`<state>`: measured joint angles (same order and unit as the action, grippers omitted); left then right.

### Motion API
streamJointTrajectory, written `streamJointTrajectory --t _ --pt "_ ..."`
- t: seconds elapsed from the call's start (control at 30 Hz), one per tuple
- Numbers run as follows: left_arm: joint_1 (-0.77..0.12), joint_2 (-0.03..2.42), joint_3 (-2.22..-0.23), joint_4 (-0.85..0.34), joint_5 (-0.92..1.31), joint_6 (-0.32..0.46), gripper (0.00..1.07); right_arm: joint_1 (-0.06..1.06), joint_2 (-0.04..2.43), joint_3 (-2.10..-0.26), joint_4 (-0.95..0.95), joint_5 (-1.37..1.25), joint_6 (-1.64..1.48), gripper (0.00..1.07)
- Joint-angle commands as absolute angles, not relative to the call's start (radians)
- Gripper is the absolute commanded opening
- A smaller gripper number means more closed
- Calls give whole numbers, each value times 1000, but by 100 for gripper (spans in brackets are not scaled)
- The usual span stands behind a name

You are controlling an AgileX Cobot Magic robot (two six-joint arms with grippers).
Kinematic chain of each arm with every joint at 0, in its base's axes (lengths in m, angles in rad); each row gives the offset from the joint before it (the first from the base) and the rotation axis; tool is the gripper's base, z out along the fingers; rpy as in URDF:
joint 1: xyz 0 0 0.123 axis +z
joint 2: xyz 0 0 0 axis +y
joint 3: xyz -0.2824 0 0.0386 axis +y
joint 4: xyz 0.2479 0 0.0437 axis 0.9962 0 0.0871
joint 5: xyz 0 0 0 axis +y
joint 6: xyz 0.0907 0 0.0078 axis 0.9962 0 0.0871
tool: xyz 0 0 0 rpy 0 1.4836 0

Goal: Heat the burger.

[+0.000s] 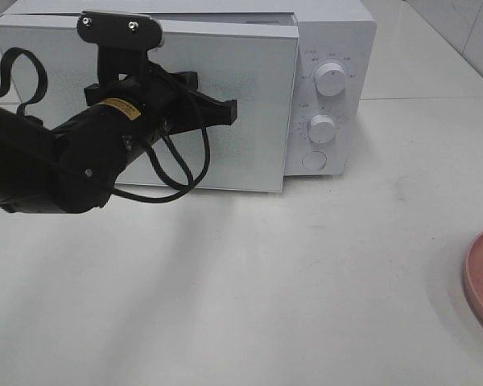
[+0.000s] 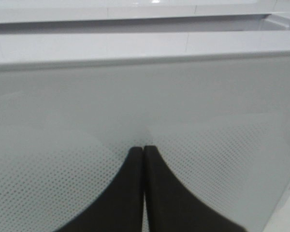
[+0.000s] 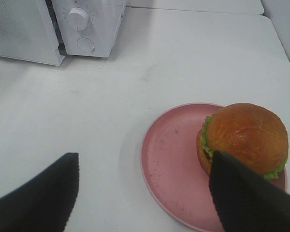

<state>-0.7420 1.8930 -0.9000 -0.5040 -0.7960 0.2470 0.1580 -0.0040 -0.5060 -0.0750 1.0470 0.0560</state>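
Your left gripper (image 2: pixel 143 151) is pinched fully together, tips right at the microwave door (image 1: pixel 225 96); the high view cannot show whether they touch it. Your right gripper (image 3: pixel 145 166) stands wide with nothing between the fingers, above the table (image 3: pixel 183 58). The burger (image 3: pixel 244 137) sits on the pink plate (image 3: pixel 169 164), toward one edge. The high camera shows only the plate's cut-off rim.

White counter (image 1: pixel 249 289) bearing a white microwave (image 1: pixel 326 48) at the back (door ajar) and a pink plate (image 3: pixel 171 164) well apart.
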Motion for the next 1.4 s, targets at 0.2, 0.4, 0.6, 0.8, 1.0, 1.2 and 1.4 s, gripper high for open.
streamJointTrajectory --t 0.2,0.4,0.6,0.8,1.0,1.2,1.4 --pt "-746 1936 -1007 -518 -750 266 0 152 -31 -506 -72 1036 54 72" --pt "-741 1984 -1090 -594 -725 334 0 152 -31 -506 -72 1036 54 72" --pt "-703 2011 -1174 -600 -665 335 0 152 -31 -506 -72 1036 54 72" --pt "-697 2018 -1203 -596 -616 367 0 152 -31 -506 -72 1036 54 72" --pt "-745 1982 -1182 -598 -461 388 0 152 -31 -506 -72 1036 54 72" --pt "-799 1915 -1110 -595 -316 388 1 152 -31 -506 -72 1036 54 72" --pt "-802 1861 -1096 -602 40 379 53 152 -31 -506 -72 1036 54 72"
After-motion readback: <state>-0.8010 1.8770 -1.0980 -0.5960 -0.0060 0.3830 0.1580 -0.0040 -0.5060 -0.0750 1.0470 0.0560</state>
